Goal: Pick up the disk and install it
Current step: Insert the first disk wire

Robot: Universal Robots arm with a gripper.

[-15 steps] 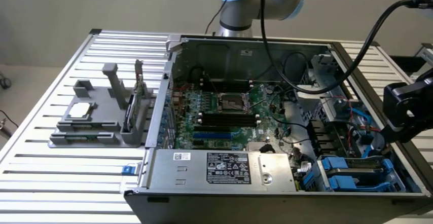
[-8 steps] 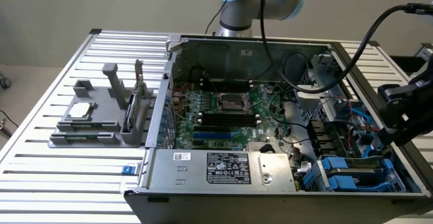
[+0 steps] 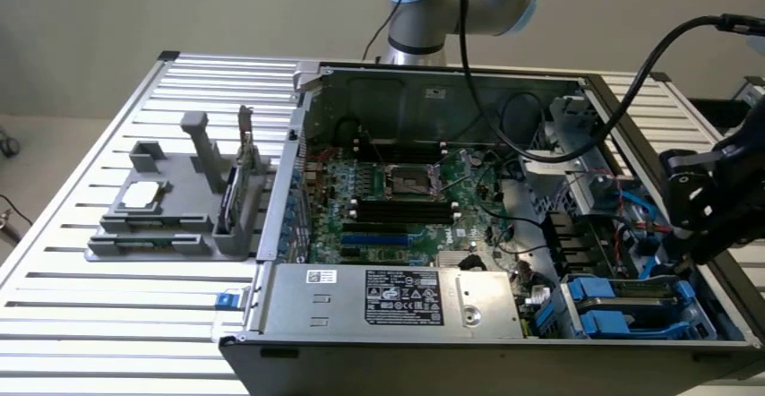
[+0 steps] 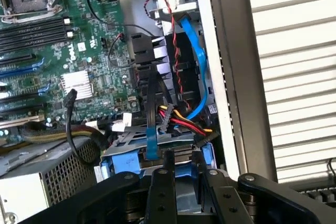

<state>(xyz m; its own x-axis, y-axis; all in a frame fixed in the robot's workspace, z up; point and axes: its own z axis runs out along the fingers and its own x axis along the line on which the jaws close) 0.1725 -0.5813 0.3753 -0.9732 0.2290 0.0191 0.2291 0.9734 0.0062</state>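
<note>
The computer case (image 3: pixel 454 75) stands open on top, free from above. The disk (image 3: pixel 628 314) sits hemmed in: cables (image 4: pixel 178 121) crowd one side, the power supply (image 3: pixel 395 297) another, the case wall (image 4: pixel 231 77) just beside.

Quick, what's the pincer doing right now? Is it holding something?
Pincer: right at the blue-framed disk inside the computer case; it is part open; whether it is gripping cannot be told.
</note>
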